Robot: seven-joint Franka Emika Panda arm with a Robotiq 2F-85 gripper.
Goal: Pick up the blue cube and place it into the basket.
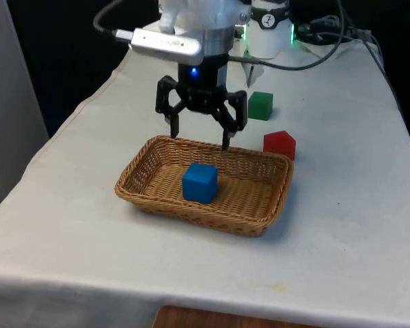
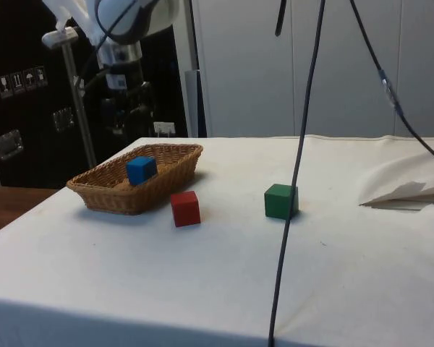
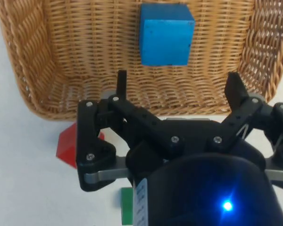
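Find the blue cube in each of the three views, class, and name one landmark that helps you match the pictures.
Front view: the blue cube lies inside the wicker basket, below the open gripper.
Side view: the blue cube sits in the basket, beside the red cube.
Wrist view: the blue cube rests on the basket floor, beyond the fingertips.
Shared landmark: the basket.

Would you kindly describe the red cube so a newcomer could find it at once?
Find the wicker basket on the white cloth. The red cube sits on the cloth just outside its rim; unlike the blue cube, it is not inside the basket.
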